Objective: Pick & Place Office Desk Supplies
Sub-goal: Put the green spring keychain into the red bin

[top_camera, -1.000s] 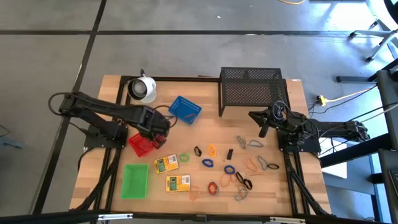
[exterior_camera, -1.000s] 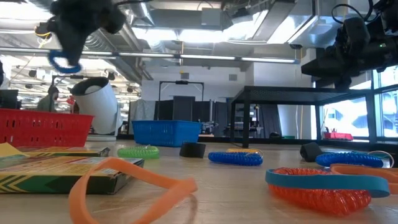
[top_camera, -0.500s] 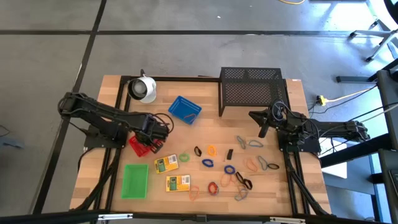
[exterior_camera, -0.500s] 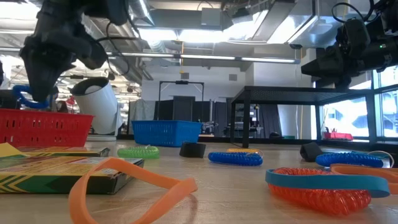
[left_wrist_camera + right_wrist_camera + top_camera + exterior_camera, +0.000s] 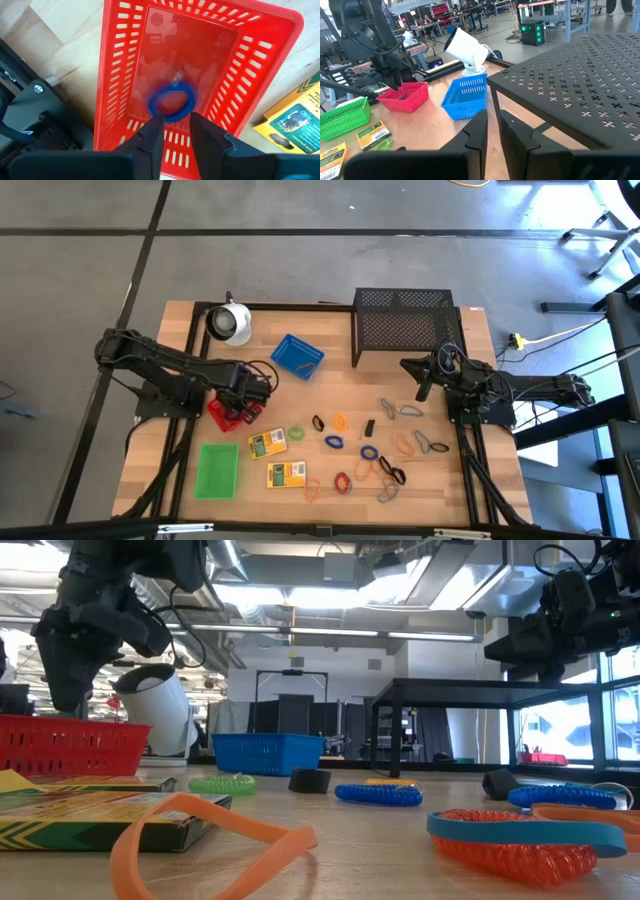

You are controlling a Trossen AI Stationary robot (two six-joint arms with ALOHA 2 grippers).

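Note:
My left gripper [image 5: 176,127] points down over the red tray [image 5: 200,11], its fingers open. A blue loop [image 5: 172,100] is inside the tray just beyond the fingertips, touching neither finger. From above, the left gripper [image 5: 240,402] stands over the red tray [image 5: 226,416] at the table's left. My right gripper [image 5: 493,127] waits level at the table's right [image 5: 422,388], its fingers a narrow gap apart and holding nothing. Many coloured loops [image 5: 370,448] lie on the wood in front of it.
A blue tray [image 5: 297,355] and a white round object [image 5: 230,323] stand at the back left. A black mesh rack [image 5: 405,328] stands at the back right. A green tray [image 5: 217,470] and two yellow-green boxes [image 5: 267,443] [image 5: 286,474] lie near the front.
My left gripper has come down from well above the table to the red tray, carrying a blue loop at its fingertips. It has let go: the loop no longer shows at the fingers in the low view and is inside the tray.

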